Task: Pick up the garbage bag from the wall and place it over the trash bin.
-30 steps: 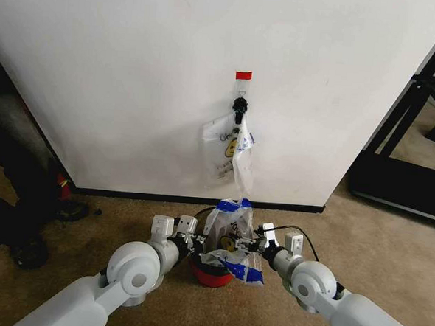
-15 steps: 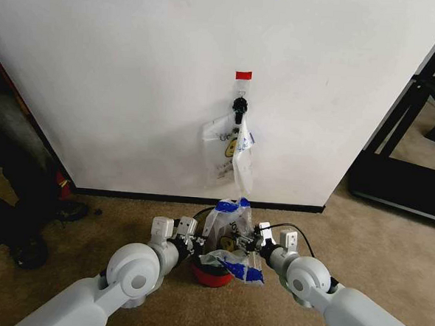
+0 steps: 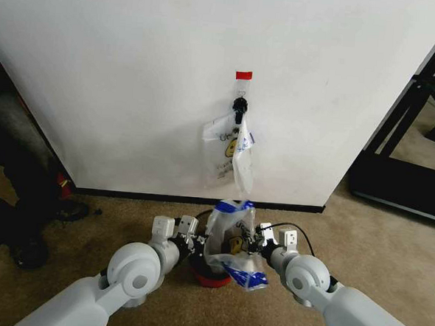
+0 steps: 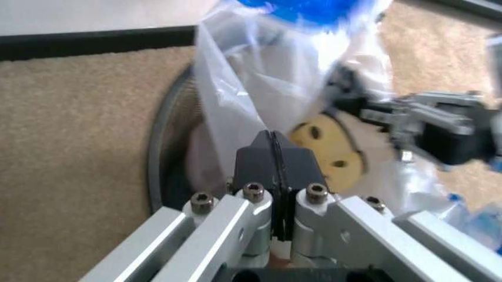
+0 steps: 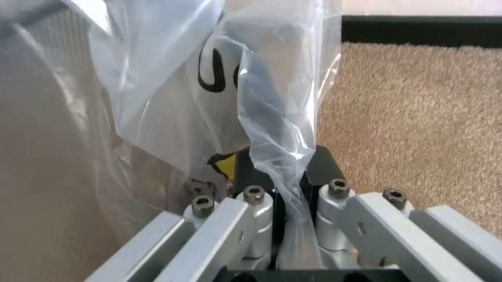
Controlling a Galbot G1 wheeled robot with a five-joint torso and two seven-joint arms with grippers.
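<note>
Garbage bag (image 3: 232, 241) held stretched between both grippers, low in front of the wall (image 3: 134, 77), directly above the trash bin (image 3: 209, 272). Bin red base and dark rim visible beneath the plastic in head view; bag bottom draped into and over the rim, blue patch at its top edge.

Left gripper (image 3: 196, 244) on the bag's left edge. In left wrist view, left gripper (image 4: 273, 160) pads pressed fully together, pinching a fold of thin plastic; yellow smiley print just beyond the tips, bin rim (image 4: 161, 158) curving past on the carpet side.

Right gripper (image 3: 254, 245) on the bag's right edge. In right wrist view, right gripper (image 5: 284, 176) closed down on a twisted strand of plastic running between the pads, black lettering on the film above.

More bags (image 3: 231, 156) hanging from a small black hook (image 3: 240, 105) on the wall, under a red tape mark (image 3: 243, 75), well above the held bag and apart from it. Black baseboard (image 3: 164, 197) just behind the bin.

Open carpet (image 3: 87, 236) to the left of the bin and to the right. Black frame (image 3: 404, 137) standing well off to the right; dark objects at far left near the wall corner, clear of both arms.
</note>
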